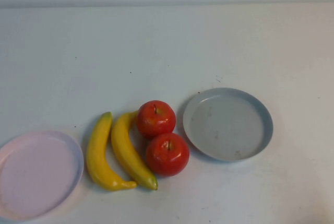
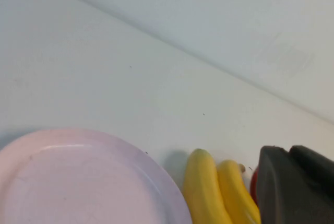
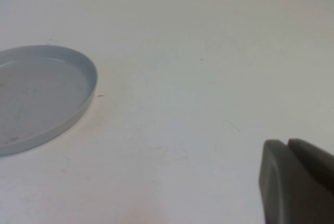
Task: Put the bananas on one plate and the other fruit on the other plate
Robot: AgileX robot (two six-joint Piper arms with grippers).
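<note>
Two yellow bananas [image 1: 100,153] [image 1: 128,151] lie side by side on the white table, between the plates. Two red apples [image 1: 155,118] [image 1: 167,154] sit touching each other just right of the bananas. The grey-blue plate [image 1: 228,125] is empty, to the right of the apples. The pale pink plate [image 1: 36,174] is empty at the front left. Neither gripper shows in the high view. My left gripper [image 2: 288,151] is shut and empty, near the pink plate [image 2: 78,182] and bananas [image 2: 203,192]. My right gripper [image 3: 287,143] is shut and empty, off to the side of the grey-blue plate [image 3: 42,93].
The white table [image 1: 167,46] runs back to a pale wall. A sliver of a red apple [image 2: 253,187] shows beside the left gripper's fingers.
</note>
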